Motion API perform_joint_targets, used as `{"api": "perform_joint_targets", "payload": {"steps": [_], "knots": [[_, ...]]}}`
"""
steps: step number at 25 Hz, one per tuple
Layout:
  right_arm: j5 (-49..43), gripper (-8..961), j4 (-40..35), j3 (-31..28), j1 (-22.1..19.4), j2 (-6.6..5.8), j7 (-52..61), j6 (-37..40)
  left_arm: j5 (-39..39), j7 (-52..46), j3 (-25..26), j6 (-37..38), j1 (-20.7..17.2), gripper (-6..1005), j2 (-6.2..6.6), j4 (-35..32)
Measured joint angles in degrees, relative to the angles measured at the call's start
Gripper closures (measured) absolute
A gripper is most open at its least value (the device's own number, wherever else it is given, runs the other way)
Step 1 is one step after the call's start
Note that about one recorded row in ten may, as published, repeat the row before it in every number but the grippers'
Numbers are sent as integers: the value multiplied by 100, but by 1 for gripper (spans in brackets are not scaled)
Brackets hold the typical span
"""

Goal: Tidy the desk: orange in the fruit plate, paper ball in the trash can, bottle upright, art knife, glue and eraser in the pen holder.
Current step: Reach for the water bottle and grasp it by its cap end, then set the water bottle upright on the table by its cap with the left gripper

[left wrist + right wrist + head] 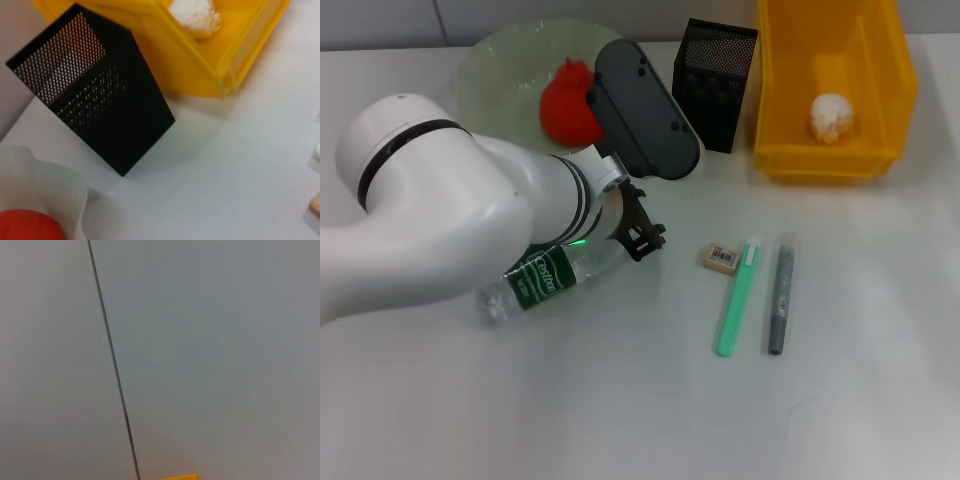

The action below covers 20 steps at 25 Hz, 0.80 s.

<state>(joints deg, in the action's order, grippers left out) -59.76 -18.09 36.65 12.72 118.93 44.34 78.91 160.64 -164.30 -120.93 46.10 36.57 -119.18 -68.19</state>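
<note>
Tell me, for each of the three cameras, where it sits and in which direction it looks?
Head view: on the robot's head, looking forward and down at the desk; the left arm shows, reaching over the lying bottle.
Left wrist view: on the left wrist, facing the pen holder, trash can and paper ball; no part of the robot shows.
Right wrist view: on the right wrist, facing a plain grey wall; no part of the robot shows.
Shared: head and left wrist views both show pen holder, trash can, paper ball and orange.

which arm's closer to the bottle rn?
Left. Its claw grips the lying bottle, near the bottle's right end. The right arm is not in the head view; its wrist camera faces a wall.
</note>
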Motion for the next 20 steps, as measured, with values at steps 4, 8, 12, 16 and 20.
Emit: {"api": "perform_joint_targets", "payload": {"steps": [4,8,12,16,20], "knots": [[0,268,-9,-1,20,-2,-3,1,155,33,16,11,-169,561,2,-224],[0,267,-11,-1,48,-2,-10,3,111,276,145,-77,-523,564,15,-689],[0,267,-17,-1,62,-2,-12,71,-344,762,488,-265,-1028,564,29,-1262],[0,267,-26,0,73,-1,-13,211,-1380,1610,841,-778,-1474,563,41,-1342],[-1,267,-37,-1,82,-1,-12,387,-2659,2652,1140,-1200,-1721,563,48,-1040]]}}
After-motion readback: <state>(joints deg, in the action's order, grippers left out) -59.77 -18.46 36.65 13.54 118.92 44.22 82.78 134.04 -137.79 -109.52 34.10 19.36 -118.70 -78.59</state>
